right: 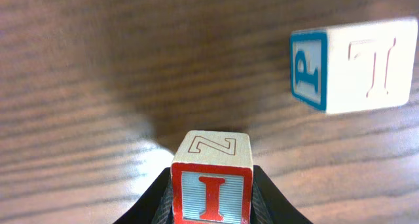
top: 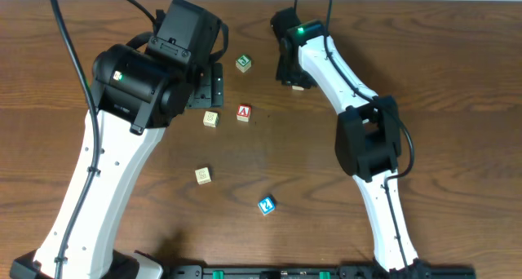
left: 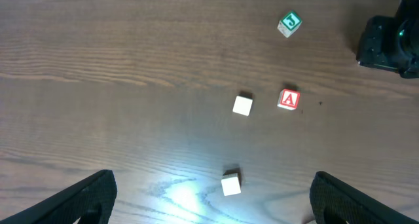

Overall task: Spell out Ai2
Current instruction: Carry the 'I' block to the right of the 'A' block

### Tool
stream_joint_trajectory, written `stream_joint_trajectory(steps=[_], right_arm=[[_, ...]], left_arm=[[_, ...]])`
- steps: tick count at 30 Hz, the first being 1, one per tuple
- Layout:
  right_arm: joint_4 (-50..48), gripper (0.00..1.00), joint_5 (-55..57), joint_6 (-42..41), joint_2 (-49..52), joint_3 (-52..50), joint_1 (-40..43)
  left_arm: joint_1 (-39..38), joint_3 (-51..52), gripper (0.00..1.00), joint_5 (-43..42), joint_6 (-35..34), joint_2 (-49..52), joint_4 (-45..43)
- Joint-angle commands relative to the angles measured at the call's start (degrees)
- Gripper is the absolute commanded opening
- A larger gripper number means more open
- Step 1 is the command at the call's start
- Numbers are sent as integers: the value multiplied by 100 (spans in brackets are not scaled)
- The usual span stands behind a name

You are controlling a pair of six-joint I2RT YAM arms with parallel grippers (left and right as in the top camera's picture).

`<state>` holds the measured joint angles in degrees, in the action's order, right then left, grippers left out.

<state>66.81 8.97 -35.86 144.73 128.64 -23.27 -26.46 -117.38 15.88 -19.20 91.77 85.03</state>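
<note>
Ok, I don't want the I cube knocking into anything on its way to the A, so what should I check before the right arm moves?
1. Right fingers shut on the I cube: ok.
2. I cube lifted off the table: cannot tell.
3. Neighbouring P/T cube apart from the held cube: ok.
4. A cube face up, with bare wood on its side away from the pale cube: ok.
5. 2 cube lying well off the way to the A cube: ok.
6. Left fingers open and holding nothing: ok.
</note>
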Motion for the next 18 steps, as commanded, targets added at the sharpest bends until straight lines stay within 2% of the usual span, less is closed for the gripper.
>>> stream_joint_trajectory(steps=[1, 18], right_arm=[[118, 14, -13, 127, -31, -55, -170], [658, 10, 507, 529, -1368, -61, -264]], left_arm=[[20, 24, 95, 125, 101, -39, 50], [17, 24, 95, 103, 74, -39, 164]])
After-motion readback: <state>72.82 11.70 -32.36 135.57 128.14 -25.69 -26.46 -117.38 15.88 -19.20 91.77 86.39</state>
